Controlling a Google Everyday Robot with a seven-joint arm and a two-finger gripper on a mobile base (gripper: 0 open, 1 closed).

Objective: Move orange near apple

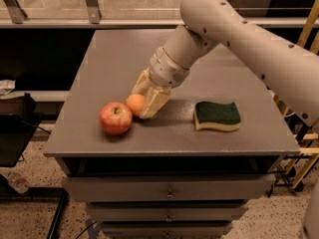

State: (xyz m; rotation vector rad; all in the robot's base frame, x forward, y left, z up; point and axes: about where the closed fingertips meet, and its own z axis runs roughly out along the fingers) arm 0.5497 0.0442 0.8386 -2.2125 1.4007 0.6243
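Note:
The small orange (pixel 135 104) rests on the grey table top (pixel 124 59), just right of the red-yellow apple (pixel 115 117) and almost touching it. My gripper (pixel 139 103) comes down from the upper right on the white arm (pixel 239 34). Its cream fingers (pixel 152 102) stand on either side of the orange and are opening, one behind it and one to its right front. The apple stands upright near the table's front left edge, free of the gripper.
A green and yellow sponge (pixel 217 116) lies on the table to the right of the gripper. Drawers (pixel 169 188) sit under the table top. A dark shelf unit (pixel 15 133) stands at the left, and a yellow frame (pixel 306 148) at the right.

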